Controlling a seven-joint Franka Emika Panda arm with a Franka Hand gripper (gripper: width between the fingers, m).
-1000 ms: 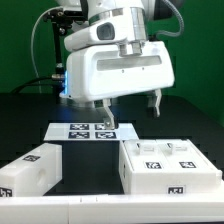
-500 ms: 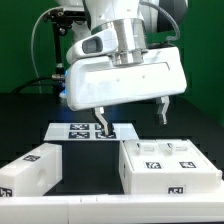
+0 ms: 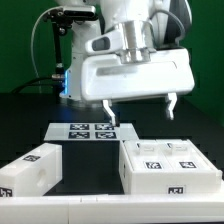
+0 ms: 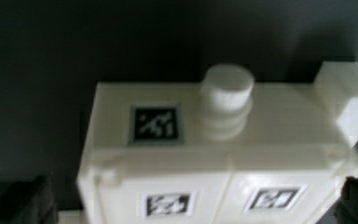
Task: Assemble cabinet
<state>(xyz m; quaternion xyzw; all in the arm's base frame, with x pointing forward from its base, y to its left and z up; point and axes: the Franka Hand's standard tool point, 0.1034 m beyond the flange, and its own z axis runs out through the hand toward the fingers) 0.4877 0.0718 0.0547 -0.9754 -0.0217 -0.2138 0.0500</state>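
At the exterior view's left, a small cabinet part (image 3: 30, 172) stands on its edge. The marker board (image 3: 72, 131) is seen behind it. The gripper (image 3: 138, 106) is held empty, jaws wide apart, above the cabinet body (image 3: 165, 165) at the right.

the exterior view is brightly and evenly lit from overhead, so the white cabinet (image 3: 170, 165) pieces and the housing of the pincer (image 3: 140, 112) are nearly washed out, while the black worktop (image 3: 30, 110) swallows most shadows and a small blue glow (image 3: 66, 88) shows at its far edge. that picture is coarse and a little soft. the wrist view is dimmer and plainly out of focus: the cabinet's tags (image 4: 158, 124) are smeared and its pale edges bleed into the dark surround.
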